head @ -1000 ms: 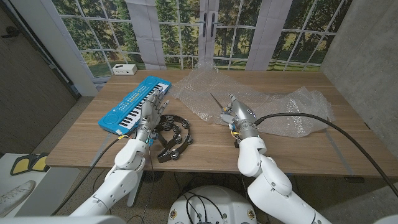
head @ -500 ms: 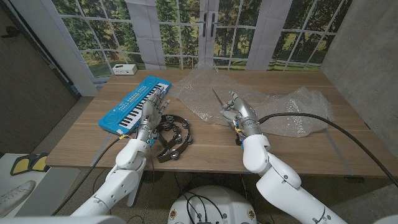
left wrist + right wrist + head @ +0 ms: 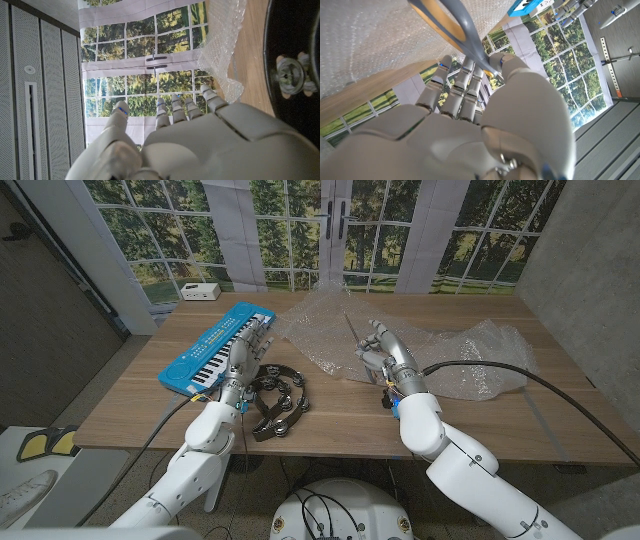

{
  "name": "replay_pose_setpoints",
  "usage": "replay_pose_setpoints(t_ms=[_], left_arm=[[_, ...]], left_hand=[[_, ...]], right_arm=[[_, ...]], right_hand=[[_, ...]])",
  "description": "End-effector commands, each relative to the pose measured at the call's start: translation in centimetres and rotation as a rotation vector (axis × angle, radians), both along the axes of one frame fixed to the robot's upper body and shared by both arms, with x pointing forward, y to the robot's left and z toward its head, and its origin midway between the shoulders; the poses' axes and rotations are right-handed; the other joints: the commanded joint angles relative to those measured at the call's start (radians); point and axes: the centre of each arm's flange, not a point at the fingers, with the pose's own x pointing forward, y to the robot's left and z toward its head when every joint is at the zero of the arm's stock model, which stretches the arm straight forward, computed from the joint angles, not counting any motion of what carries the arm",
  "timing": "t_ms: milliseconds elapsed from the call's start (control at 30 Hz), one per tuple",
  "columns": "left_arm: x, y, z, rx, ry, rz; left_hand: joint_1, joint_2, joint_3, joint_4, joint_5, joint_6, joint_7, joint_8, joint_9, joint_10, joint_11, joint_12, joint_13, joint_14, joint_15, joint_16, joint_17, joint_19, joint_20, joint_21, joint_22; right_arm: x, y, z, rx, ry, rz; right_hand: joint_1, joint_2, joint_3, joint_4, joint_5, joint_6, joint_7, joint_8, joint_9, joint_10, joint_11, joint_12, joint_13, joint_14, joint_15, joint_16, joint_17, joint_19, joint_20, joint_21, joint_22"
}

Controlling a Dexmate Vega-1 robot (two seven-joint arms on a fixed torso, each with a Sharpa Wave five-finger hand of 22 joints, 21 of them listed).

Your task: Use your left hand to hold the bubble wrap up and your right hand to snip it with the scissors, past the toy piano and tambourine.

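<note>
Bubble wrap (image 3: 420,345) lies crumpled across the far right of the surface (image 3: 330,415). From the left: the toy piano (image 3: 215,345), then the left robot hand (image 3: 245,360) with fingers spread and holding nothing, beside the tambourine (image 3: 275,400). The right robot hand (image 3: 385,355) grips the scissors (image 3: 352,332), blade over the wrap. I think the left should reach across the instruments, lift an edge and hold it tight, otherwise the loose film may fold between the blades.

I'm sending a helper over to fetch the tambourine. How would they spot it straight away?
On the wooden table, look near the front edge, beside the blue toy piano. The tambourine lies right by the left hand: a dark ring with small metal jingles, unlike the flat blue keyboard or the clear bubble wrap.
</note>
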Motion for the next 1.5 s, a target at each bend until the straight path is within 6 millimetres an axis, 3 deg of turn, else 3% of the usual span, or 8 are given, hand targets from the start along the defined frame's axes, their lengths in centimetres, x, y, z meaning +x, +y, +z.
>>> replay_pose_setpoints(t_ms=[33,267,1500], left_arm=[[-0.4,0.1,0.6,0.043,-0.002,0.02],[-0.3,0.0,0.5,0.052,0.008,-0.004],[-1.8,-1.4,0.6,0.049,-0.041,0.029]], left_hand=[[-0.003,0.001,-0.002,-0.003,0.007,0.004,0.001,0.001,0.002,0.002,0.003,0.002,0.0,0.008,-0.001,0.002,0.002,0.004,0.003,0.0,0.002],[-0.002,0.0,-0.002,-0.004,0.007,0.005,0.005,0.001,0.002,0.008,0.01,0.004,0.0,0.012,0.0,0.003,0.002,0.006,0.0,0.001,0.002],[0.003,0.002,0.0,-0.006,0.008,0.005,0.015,0.0,0.002,0.034,-0.003,0.01,0.0,0.013,-0.005,0.001,0.002,0.009,-0.001,0.0,0.002]], right_arm=[[0.5,-0.7,0.4,0.093,-0.021,0.105],[1.1,-0.3,0.6,0.141,-0.007,0.184],[2.3,-0.6,1.8,0.247,-0.027,0.3]], right_hand=[[0.002,0.003,0.008,0.003,0.009,0.005,0.002,-0.004,0.002,0.051,-0.05,0.285,0.324,0.008,-0.128,-0.005,0.005,-0.001,-0.005,0.002,0.001],[0.001,0.0,0.012,0.002,0.017,0.01,0.002,-0.003,0.002,0.052,-0.048,0.289,0.325,0.009,-0.127,-0.01,0.009,-0.021,0.01,-0.005,0.001],[-0.003,-0.003,0.021,0.002,0.046,0.027,-0.006,-0.003,0.003,0.057,-0.055,0.297,0.317,0.008,-0.128,-0.025,0.035,-0.023,-0.001,-0.002,0.001]])
